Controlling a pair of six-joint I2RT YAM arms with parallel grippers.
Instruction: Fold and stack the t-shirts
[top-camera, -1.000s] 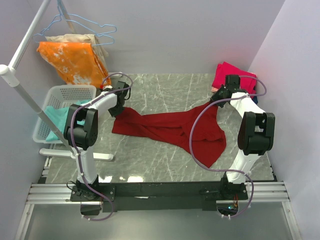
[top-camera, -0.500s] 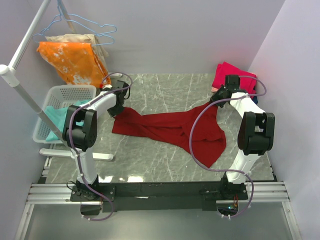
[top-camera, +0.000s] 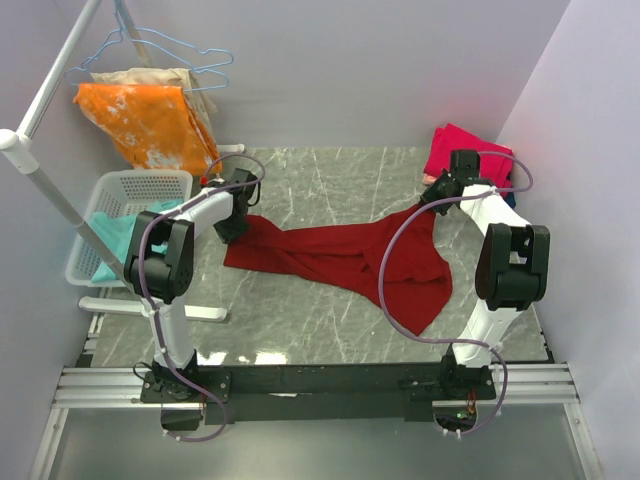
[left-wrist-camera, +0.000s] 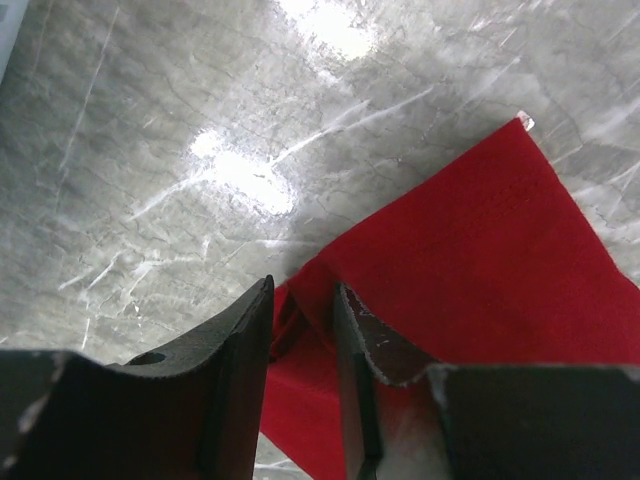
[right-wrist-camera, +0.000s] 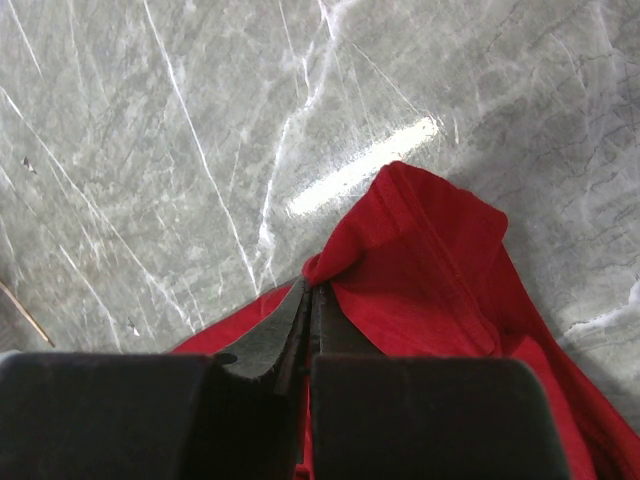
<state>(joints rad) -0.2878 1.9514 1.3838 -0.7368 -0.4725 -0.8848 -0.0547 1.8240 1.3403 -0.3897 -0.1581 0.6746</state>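
The dark red t-shirt (top-camera: 340, 262) lies rumpled across the middle of the table (top-camera: 330, 180), its right end pinched between the 2 pressed-together fingers of the right claw (right-wrist-camera: 308, 292). At its left corner the left claw (left-wrist-camera: 300, 298) stands spread, red cloth showing in the gap but not clamped. A bright pink t-shirt (top-camera: 462, 150) sits at the table's far right corner.

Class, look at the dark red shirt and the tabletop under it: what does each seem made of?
The dark red cloth t-shirt: soft matte fabric, likely cotton; it wrinkles and folds. The grey veined tabletop: polished marble or marble-look laminate; white veins, bright glare spots.
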